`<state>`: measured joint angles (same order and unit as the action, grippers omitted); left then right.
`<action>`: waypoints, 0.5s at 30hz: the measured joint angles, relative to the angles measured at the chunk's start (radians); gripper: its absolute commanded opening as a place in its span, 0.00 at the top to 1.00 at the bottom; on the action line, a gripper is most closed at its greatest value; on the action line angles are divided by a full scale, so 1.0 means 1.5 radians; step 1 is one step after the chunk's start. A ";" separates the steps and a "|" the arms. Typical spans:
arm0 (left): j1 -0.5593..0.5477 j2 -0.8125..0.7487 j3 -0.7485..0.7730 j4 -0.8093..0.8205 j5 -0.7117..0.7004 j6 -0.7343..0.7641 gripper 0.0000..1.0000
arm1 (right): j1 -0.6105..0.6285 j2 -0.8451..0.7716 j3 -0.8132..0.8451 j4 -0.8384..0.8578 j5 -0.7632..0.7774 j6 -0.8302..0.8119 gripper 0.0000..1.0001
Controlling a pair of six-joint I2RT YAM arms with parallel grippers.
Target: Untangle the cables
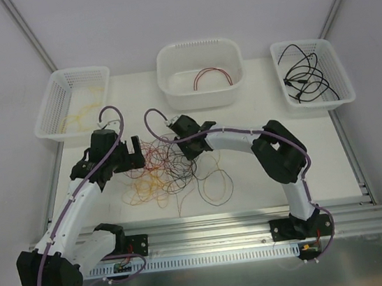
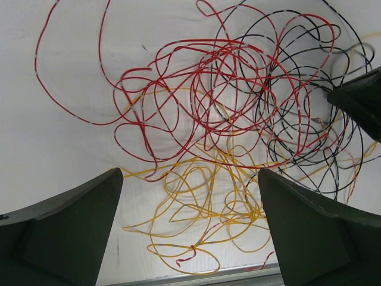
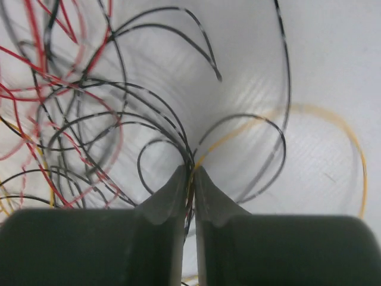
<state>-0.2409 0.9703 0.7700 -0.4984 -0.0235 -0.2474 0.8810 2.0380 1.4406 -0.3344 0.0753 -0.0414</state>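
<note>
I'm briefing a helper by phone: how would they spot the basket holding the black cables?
Look along the table's far edge, where three white containers stand. It is the rightmost basket, holding black cables; the middle tub holds a red cable, the left basket yellow cables.

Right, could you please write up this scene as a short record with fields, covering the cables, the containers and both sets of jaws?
tangle: red, yellow and black cables heaped on the table
left basket: yellow cables
middle tub: red cable
right basket: black cables
left jaws: open, above the tangle's left part
right jaws: shut on black and yellow strands at the tangle's right side
</note>
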 measured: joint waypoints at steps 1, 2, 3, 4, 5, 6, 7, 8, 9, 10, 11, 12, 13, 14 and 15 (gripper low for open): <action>0.000 0.003 0.000 0.000 0.005 0.000 0.01 | -0.001 -0.001 -0.004 0.004 0.011 0.003 0.99; 0.000 0.006 0.000 0.000 0.012 0.000 0.01 | -0.001 -0.003 -0.010 0.006 0.021 0.004 1.00; 0.000 0.009 0.000 0.000 0.017 0.000 0.01 | -0.003 -0.010 -0.020 0.006 0.029 0.004 0.99; 0.000 0.012 0.000 0.000 0.025 0.000 0.01 | -0.005 -0.020 -0.031 0.004 0.035 0.005 0.99; 0.000 0.014 0.000 0.000 0.033 0.000 0.01 | -0.006 -0.037 -0.043 -0.001 0.042 0.005 0.99; 0.000 0.017 0.000 0.000 0.039 0.000 0.01 | -0.008 -0.056 -0.055 -0.006 0.048 0.005 0.99; 0.000 0.020 0.000 0.000 0.049 0.000 0.01 | -0.011 -0.084 -0.068 -0.014 0.053 0.006 0.99; 0.000 0.023 0.000 0.000 0.057 0.000 0.01 | -0.015 -0.114 -0.078 -0.023 0.056 0.007 0.99; 0.000 0.026 0.000 0.001 0.068 -0.001 0.01 | -0.020 -0.147 -0.084 -0.032 0.059 0.009 0.99; 0.000 0.030 0.000 0.002 0.077 -0.003 0.01 | -0.025 -0.181 -0.085 -0.038 0.061 0.010 0.99; -0.002 0.032 0.000 0.003 0.088 -0.007 0.01 | -0.028 -0.206 -0.085 -0.040 0.062 0.011 0.99; -0.006 0.034 0.000 0.005 0.096 -0.014 0.01 | -0.033 -0.236 -0.085 -0.041 0.063 0.011 0.99; -0.014 0.034 0.000 0.007 0.100 -0.022 0.01 | -0.036 -0.264 -0.085 -0.042 0.064 0.012 0.99; -0.033 0.034 0.000 0.009 0.098 -0.035 0.01 | -0.038 -0.286 -0.085 -0.044 0.064 0.013 0.99; -0.058 0.033 0.000 0.014 0.096 -0.047 0.01 | -0.038 -0.305 -0.085 -0.045 0.064 0.014 0.99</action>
<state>-0.3279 1.0203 0.7700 -0.4770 0.1200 -0.3180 0.8234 1.5806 1.3136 -0.4023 0.1719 -0.0208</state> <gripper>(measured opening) 0.992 0.023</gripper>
